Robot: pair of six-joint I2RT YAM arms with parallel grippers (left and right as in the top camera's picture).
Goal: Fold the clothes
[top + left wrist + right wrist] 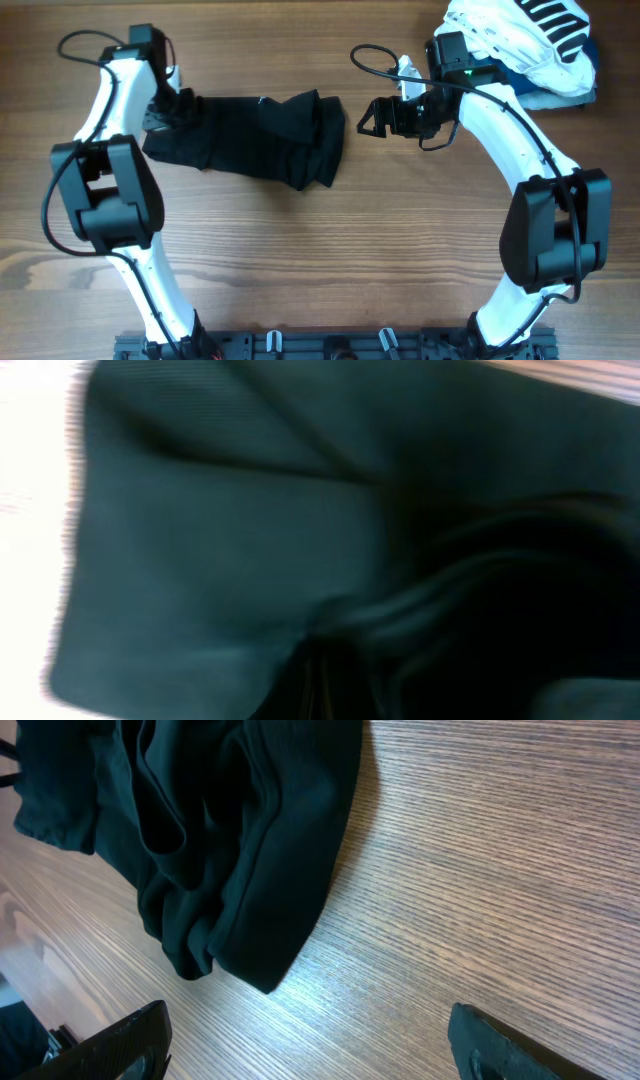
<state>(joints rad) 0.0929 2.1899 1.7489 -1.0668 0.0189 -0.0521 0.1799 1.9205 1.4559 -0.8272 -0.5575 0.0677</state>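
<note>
Lying across the upper middle of the overhead frame, left of centre, the black garment [260, 135] is a crumpled band on the wooden table [330, 260], flatter at its left end and bunched into thick folds at its right end. A small white mark shows on its upper edge. The left gripper [172, 106] sits at the garment's left end with its jaws closed on the fabric; its wrist view is filled with blurred dark cloth, and the closed fingertips show dark at the bottom centre there. The right gripper [368, 117] hovers just right of the bunched end, not touching it, its fingers [135, 1042] spread wide over bare wood. In the upper right corner a white striped garment [520, 45] lies on a blue garment [575, 99].
</note>
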